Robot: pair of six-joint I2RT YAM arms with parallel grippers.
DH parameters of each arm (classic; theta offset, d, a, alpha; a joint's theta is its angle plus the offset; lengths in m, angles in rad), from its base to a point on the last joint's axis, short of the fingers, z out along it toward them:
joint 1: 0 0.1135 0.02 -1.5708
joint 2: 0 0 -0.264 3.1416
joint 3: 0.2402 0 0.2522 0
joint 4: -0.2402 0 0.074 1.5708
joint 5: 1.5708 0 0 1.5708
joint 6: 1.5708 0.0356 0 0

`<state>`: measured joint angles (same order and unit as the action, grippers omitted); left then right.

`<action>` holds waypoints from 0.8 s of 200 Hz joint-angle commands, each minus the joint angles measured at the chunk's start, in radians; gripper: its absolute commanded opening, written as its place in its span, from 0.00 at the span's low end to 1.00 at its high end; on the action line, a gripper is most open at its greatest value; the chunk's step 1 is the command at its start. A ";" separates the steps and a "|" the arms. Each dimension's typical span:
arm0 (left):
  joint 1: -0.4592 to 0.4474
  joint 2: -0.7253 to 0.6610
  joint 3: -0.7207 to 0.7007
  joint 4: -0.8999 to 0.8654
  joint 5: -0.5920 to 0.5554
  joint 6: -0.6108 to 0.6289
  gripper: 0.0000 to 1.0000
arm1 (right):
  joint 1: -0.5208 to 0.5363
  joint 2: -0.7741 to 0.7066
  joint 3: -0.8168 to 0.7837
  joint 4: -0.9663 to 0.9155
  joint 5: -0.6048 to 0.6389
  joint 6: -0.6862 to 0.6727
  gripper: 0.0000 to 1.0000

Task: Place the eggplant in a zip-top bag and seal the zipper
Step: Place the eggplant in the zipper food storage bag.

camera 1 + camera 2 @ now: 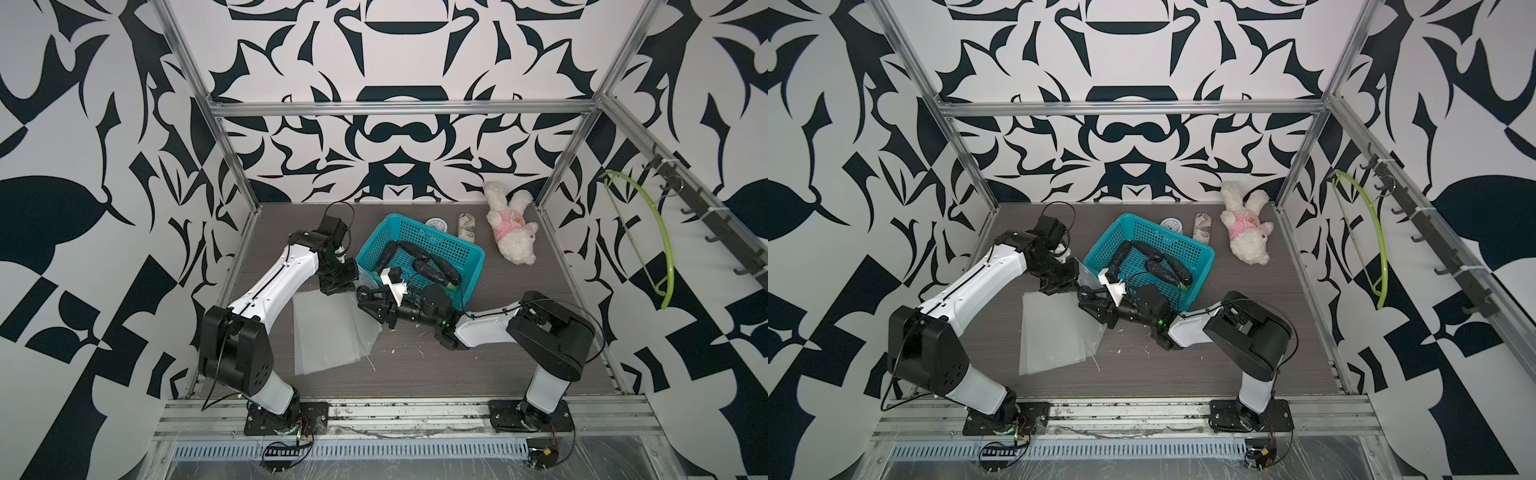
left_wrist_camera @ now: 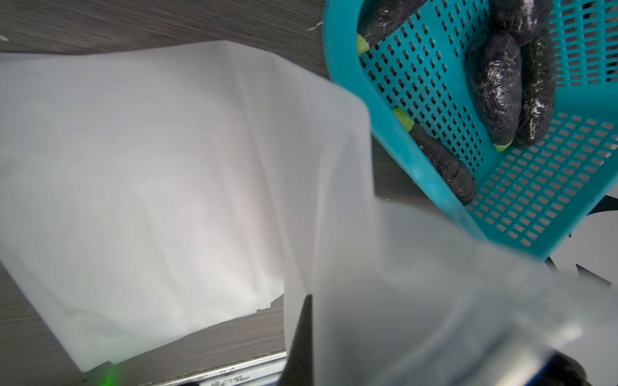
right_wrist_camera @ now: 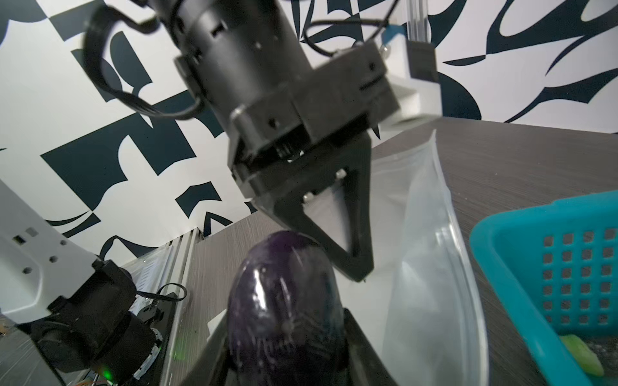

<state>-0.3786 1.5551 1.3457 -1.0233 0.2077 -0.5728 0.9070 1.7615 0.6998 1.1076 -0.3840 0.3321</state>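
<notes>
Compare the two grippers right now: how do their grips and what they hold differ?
The left gripper is pinched shut on a thin edge of the zip-top bag; the right gripper is closed part-way around the thick purple eggplant. The left gripper points downward, holding the bag's edge off the table; the right gripper lies roughly level, eggplant tip toward the bag. Both hold something, beside the teal basket.

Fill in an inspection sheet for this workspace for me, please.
Surface: grey table, few white scraps.
Job's things: eggplant and zip-top bag both held; spare bags flat; basket holds more eggplants.
Clutter: plush toy, round dial, small pouch.
Grippers: left gripper shut on the bag's edge; right gripper shut on the eggplant.
Cables: black cable loops at left wrist.
Surroundings: patterned walls, metal frame, green hanger.
</notes>
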 commanded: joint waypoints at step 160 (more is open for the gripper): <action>-0.017 -0.090 -0.036 -0.036 -0.145 0.031 0.00 | -0.012 -0.118 0.447 -0.898 0.098 -0.065 0.67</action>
<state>-0.3931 1.4731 1.3327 -1.0573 0.0895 -0.5499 0.9051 1.7088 1.1213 0.2642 -0.3050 0.2871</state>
